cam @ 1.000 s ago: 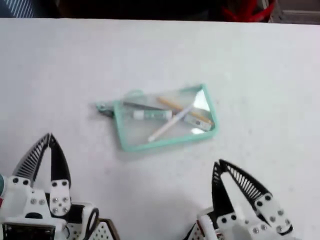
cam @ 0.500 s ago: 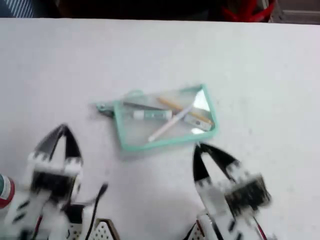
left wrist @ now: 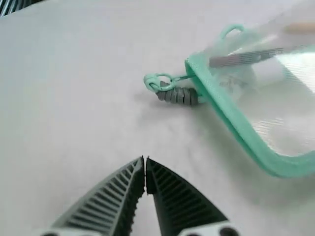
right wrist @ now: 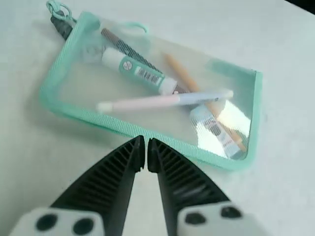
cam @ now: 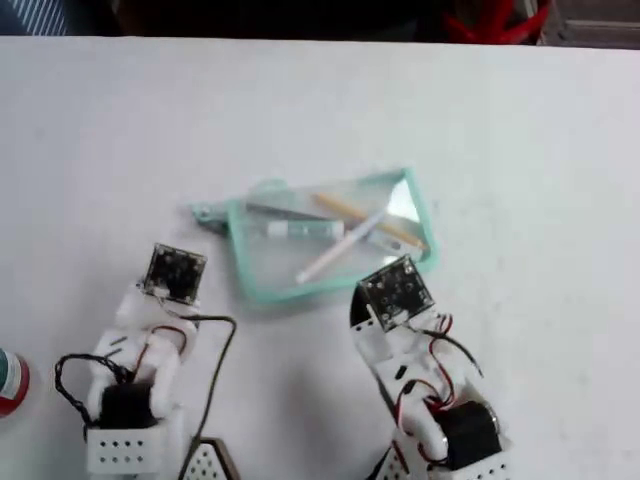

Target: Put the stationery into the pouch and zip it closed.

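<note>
We have the pouch [cam: 330, 235] lying flat on the surface [cam: 500, 120], stationery [right wrist: 147, 102] already inside. Our left hand [left wrist: 145, 160], pinched together and empty, hangs near the zipper pull [left wrist: 160, 82]; our right hand [right wrist: 146, 140], likewise closed and empty, sits at the pouch's near edge, probably to pin it.

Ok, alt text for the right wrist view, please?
A clear pouch with mint-green trim lies on the white table, holding pens and a pencil. The shut right gripper points at its near edge.
</note>
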